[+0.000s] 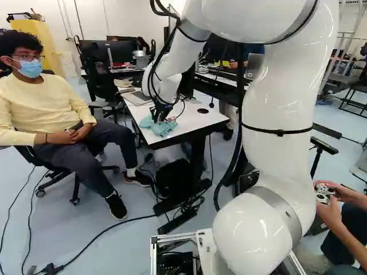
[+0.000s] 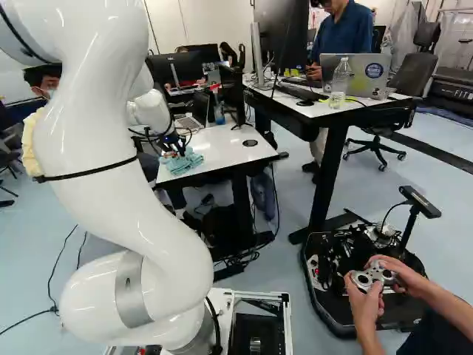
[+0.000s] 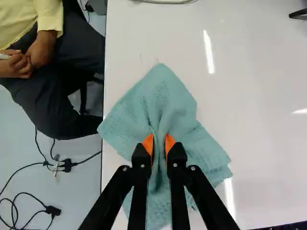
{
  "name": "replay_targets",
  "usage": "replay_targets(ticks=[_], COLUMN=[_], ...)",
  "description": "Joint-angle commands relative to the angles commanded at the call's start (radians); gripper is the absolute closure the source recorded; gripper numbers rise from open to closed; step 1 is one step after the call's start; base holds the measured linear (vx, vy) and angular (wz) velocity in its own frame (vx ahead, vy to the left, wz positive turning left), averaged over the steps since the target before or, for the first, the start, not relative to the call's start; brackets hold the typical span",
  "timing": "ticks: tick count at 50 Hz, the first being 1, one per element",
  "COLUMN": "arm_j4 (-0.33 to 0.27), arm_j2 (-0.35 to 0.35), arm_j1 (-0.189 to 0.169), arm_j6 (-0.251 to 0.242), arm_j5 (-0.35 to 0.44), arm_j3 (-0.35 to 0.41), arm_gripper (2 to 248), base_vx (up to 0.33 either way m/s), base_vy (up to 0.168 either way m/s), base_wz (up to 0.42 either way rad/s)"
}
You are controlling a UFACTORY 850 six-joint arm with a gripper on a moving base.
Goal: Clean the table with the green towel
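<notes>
Green towel [image 3: 165, 98] — raised fold gripped between orange pads [image 3: 148, 143] of end effector [image 1: 158, 118] — fingers nearly together.

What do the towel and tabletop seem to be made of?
The towel looks like soft, matte cloth, perhaps cotton or microfibre: it folds loosely and shows a fine texture. The tabletop looks like smooth, glossy laminate, given its bright reflections; painted board is possible.

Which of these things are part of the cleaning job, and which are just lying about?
Part of the job:
- green towel, bunched between the fingers
- end effector, gripping it
- white table under the towel

Just lying about:
- open laptop on the same table
- clear bottle on the other desk
- black bag on the floor
</notes>
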Motion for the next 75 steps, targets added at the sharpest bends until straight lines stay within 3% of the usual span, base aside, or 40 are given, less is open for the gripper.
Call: replay_targets(ticks=[22, 41, 75], arm_j4=[0.000, 0.000, 0.000], arm_j2=[-0.022, -0.040, 0.041], arm_j1=[0.065, 0.066, 0.064], arm_j6=[0.000, 0.000, 0.000], arm_j5=[0.000, 0.000, -0.009], arm_j3=[-0.027, -0.051, -0.039], arm_gripper=[199, 199, 199], base_vx=[0.000, 0.000, 0.000], base_vy=[0.000, 0.000, 0.000], base_wz=[0.000, 0.000, 0.000])
